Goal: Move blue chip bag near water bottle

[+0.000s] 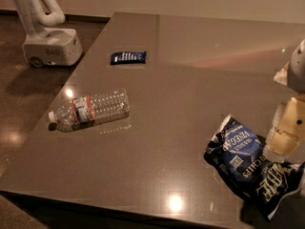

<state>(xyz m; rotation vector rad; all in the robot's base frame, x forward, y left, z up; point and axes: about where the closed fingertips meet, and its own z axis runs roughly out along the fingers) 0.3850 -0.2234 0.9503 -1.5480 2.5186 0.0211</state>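
Just beside my gripper sits the blue chip bag, ungrabbed I think (I'm set wide open), so next: grab it, head left to the water bottle.

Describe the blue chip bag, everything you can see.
The blue chip bag is a wrinkly, glossy, foil-looking pouch, dark blue and black with white lettering. It lies crumpled on the table near the front right corner, one end toward the centre and the other running to the right picture edge. The tool hangs close by its upper right side; whether they touch cannot be told. The water bottle lies well apart on the left.
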